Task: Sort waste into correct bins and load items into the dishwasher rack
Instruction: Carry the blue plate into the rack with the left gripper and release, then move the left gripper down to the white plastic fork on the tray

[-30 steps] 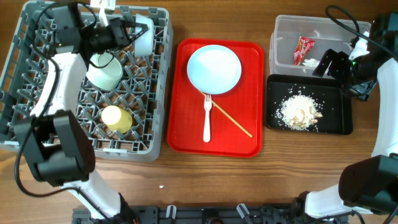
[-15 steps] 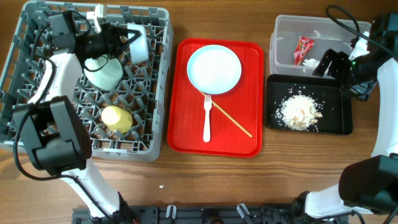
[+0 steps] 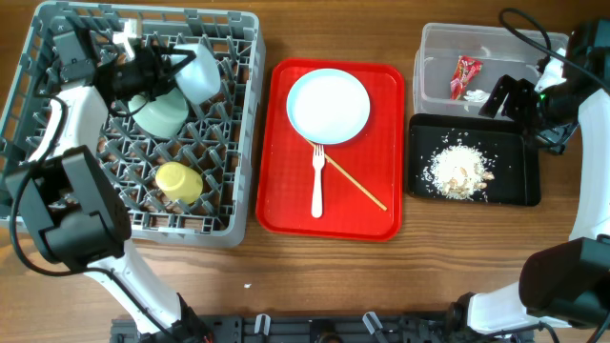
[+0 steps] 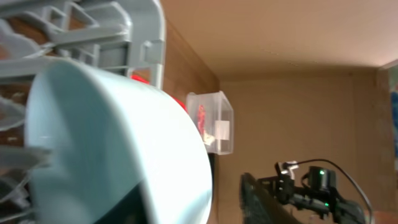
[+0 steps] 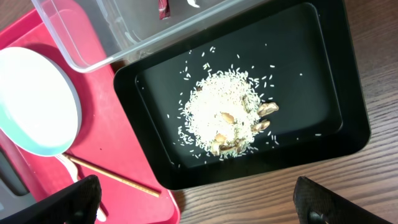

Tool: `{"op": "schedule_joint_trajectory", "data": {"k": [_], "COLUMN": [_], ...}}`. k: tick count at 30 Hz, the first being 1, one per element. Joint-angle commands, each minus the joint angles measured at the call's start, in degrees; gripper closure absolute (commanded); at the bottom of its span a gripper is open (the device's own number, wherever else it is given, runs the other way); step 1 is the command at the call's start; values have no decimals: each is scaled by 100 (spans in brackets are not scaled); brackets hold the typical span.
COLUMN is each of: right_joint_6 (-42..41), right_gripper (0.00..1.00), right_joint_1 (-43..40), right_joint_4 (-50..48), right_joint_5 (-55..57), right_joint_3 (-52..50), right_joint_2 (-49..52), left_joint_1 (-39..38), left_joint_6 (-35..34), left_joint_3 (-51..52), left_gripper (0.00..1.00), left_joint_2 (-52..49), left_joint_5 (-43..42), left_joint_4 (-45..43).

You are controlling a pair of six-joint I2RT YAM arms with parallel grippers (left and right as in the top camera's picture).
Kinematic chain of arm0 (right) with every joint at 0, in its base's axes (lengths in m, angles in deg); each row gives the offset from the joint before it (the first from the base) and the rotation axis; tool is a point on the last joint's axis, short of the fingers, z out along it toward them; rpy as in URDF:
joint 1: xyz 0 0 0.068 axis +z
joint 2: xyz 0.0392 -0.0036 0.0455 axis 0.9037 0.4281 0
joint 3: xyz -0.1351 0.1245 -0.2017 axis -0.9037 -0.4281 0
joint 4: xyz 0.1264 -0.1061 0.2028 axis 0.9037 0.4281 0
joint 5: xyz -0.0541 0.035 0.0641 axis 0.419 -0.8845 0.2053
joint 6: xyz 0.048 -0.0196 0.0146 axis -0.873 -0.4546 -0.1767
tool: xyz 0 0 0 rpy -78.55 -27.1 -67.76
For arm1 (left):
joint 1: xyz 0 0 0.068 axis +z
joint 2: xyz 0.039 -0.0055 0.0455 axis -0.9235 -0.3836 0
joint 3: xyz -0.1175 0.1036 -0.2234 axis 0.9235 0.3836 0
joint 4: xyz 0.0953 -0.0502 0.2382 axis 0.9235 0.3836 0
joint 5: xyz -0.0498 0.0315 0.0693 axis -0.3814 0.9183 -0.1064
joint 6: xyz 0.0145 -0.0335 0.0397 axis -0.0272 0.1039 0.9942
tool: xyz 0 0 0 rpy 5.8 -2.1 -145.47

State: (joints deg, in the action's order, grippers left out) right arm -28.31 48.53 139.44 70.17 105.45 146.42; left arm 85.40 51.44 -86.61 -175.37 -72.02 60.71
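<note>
Nearest, saw a small yellow-green cup (image 3: 178, 181) in the grey pegged plastic rack (image 3: 205, 230), and a white fork (image 3: 316, 183) touching a thin wooden chopstick (image 3: 360, 188) on the flat red tray (image 3: 286, 211). Further back, found crumbly beige scraps (image 3: 459, 170) in the shallow black tray (image 3: 516, 183), the right claw (image 3: 505, 97) nearby spread wide, empty. Beyond, noted a round pale blue plate (image 3: 328, 105), the left claw (image 3: 168, 69) letting go of a pale blue bowl (image 3: 198, 69) over the rack, a red wrapper (image 3: 465, 74) in the clear tub (image 3: 438, 48).
</note>
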Motion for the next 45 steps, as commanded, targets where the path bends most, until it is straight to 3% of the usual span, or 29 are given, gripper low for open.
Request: {"op": "schedule_joint_trajectory", "data": {"k": [1, 7, 8, 9, 25, 28, 30, 37, 45], "right_joint_6": [-74, -76, -74, -74, -74, -74, -74, -72, -72], "right_gripper": [0, 0, 0, 0, 0, 0, 0, 0, 0], "right_joint_1": [13, 13, 13, 13, 13, 13, 13, 13, 13], "right_joint_4": [11, 11, 13, 11, 13, 13, 11, 4, 4], "right_joint_5": [-92, -94, -92, -94, -94, -94, -94, -92, -92], "right_joint_3": [50, 50, 50, 50, 50, 50, 50, 50, 50], "right_joint_2": [-149, -149, -149, -149, -149, -149, -149, -149, -149], "left_joint_1": [192, 317, 317, 317, 155, -101, -396, -1631, -2778], "left_joint_6": [48, 70, 68, 68, 74, 560, 914, 970, 946], "left_joint_3": [-24, -24, -24, -24, -24, -24, -24, -24, -24], "left_gripper": [47, 23, 16, 1, 0, 0, 0, 0, 0], "left_joint_2": [-116, 7, 52, 103, 1521, 1875, 2131, 2566, 2564], "left_joint_5": [138, 136, 136, 138, 723, 1399, 2319, 5007, 5261], "left_joint_4": [46, -33, -105, -170, -190, 382, 1038, 2885, 3353]}}
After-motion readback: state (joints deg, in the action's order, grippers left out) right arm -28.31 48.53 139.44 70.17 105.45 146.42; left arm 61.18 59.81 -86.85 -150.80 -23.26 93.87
